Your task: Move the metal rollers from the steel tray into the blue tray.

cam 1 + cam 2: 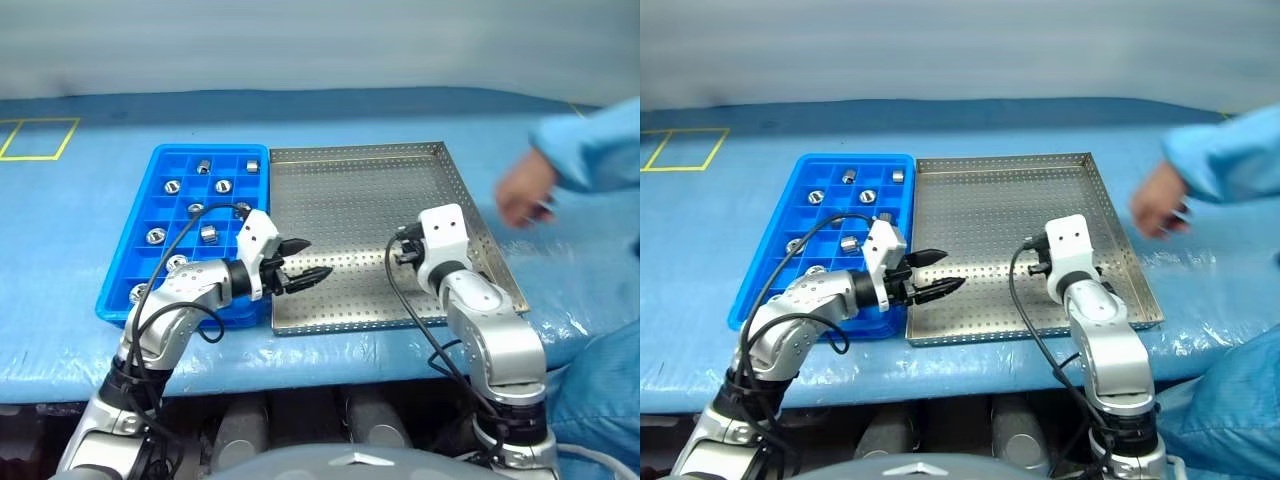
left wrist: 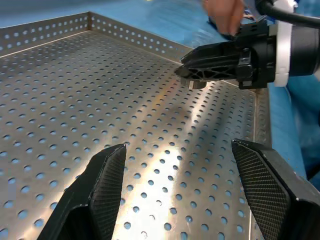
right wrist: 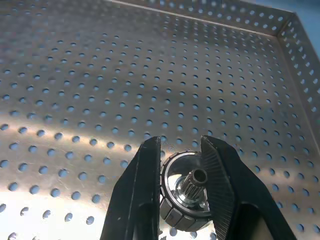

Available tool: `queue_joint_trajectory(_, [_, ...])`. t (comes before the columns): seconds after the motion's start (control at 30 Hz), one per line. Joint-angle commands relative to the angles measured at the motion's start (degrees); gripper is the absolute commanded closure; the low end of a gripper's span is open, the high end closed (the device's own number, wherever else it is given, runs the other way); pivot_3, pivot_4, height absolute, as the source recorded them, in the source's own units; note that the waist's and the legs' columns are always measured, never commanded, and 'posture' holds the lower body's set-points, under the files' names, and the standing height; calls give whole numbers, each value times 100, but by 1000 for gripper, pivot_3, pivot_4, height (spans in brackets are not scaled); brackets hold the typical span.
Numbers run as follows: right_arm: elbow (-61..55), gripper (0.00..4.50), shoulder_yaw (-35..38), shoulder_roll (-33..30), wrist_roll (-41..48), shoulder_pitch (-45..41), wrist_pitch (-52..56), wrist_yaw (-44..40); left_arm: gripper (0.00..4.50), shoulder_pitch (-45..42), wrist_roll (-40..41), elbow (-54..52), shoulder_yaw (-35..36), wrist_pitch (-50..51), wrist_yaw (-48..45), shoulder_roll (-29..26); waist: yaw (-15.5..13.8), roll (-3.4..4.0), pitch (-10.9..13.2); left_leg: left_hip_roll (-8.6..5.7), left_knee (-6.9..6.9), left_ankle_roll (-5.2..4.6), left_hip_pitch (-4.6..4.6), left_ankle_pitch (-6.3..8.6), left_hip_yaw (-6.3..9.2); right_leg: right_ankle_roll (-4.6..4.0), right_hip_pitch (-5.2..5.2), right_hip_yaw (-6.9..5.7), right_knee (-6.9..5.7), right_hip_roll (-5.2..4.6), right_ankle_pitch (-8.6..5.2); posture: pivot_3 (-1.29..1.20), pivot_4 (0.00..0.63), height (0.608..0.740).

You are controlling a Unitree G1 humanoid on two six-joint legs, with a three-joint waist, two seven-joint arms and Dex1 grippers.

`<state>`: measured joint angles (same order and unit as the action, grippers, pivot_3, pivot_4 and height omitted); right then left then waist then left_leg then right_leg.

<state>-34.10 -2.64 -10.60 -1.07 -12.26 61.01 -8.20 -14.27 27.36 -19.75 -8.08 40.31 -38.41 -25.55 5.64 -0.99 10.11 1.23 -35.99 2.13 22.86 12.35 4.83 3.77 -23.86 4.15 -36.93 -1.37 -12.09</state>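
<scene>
Metal rollers: one sits clamped betw. the right gripper (image 3: 181, 190) fingers, seen close in the right wrist view (image 3: 187, 192) — shiny silver, ribbed rim, dark centre hole, a black finger touching it on each side. It's held above the perforated floor of the steel tray (image 1: 350, 200), over the tray's near-right part. The left wrist view catches the same gripper side-on, tips together w/ a bit of silver at them.

Rest of the rollers lie in the blue tray (image 1: 160, 160), one per compartment, spread over several cells: e.g. one in the far row (image 1: 203, 166), another near the far right corner (image 1: 252, 166), one mid-tray (image 1: 208, 234), one in the left column (image 1: 155, 236). A few near-row cells are partly hidden by the left arm, so no exact count.

Steel tray floor shows bare holes, no loose rollers on the parts I can see. Blue tray lies just left of the steel tray, long edges side by side, touching or nearly so; can't tell which. Both rest on a blue cloth-covered table (image 1: 300, 115).

Left gripper (image 1: 308, 262) hovers at the steel tray's near-left edge, just past the blue tray, pointing right across the floor; fingers spread wide, nothing betw. them.

Well right of the steel tray, a person's hand (image 1: 525, 197) in a blue sleeve (image 1: 590, 150) reaches over the table, apart from the tray rim. Yellow tape square (image 1: 40, 138) marks the cloth at far left.
</scene>
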Motion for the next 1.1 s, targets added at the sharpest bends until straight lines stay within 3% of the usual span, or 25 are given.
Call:
queue_joint_trajectory(0.03, [-59, 3323, -456, 212, 274, -510, -313, -234, 811, 156, 37, -548, 710, -35, 300, -235, -11, 0, 0, 2, 0, 0, 0, 0, 1, 0, 0, -1, -2, 2, 0, -26, 150, 740])
queue_joint_trajectory(0.27, [628, 3323, -1597, 931, 822, -1222, -660, -829, 811, 959, 40, -1238, 2050, 220, 763, -971, -130, 0, 1, 17, 22, 0, -8, 0, 13, -3, -1, -16, -5, 15, -1, 80, 150, 740])
queue_joint_trajectory(0.53, [1313, 3323, -2210, 1242, 1001, -1373, -1048, -1124, 811, 1727, 249, -1726, 2889, 382, 1027, -1002, -483, -5, 2, 7, 21, 4, 5, 2, 17, -20, -2, -29, 10, -4, -12, 163, 150, 740])
queue_joint_trajectory(1.0, [2939, 3323, -2092, 1385, 863, -1680, -1971, -1271, 811, 1785, 360, -1866, 2678, 489, 1258, -991, -536, -5, 2, 9, 24, 8, -6, -2, 17, -22, 2, -33, 2, -1, -11, 179, 150, 740])
queue_joint_trajectory(1.1, [2951, 2621, -2037, 1382, 820, -1673, -2072, -1233, 811, 1695, 328, -1796, 2583, 497, 1262, -994, -535, -5, 2, 9, 24, 8, -6, -2, 17, -23, 1, -33, 2, -1, -11, 171, 150, 740])
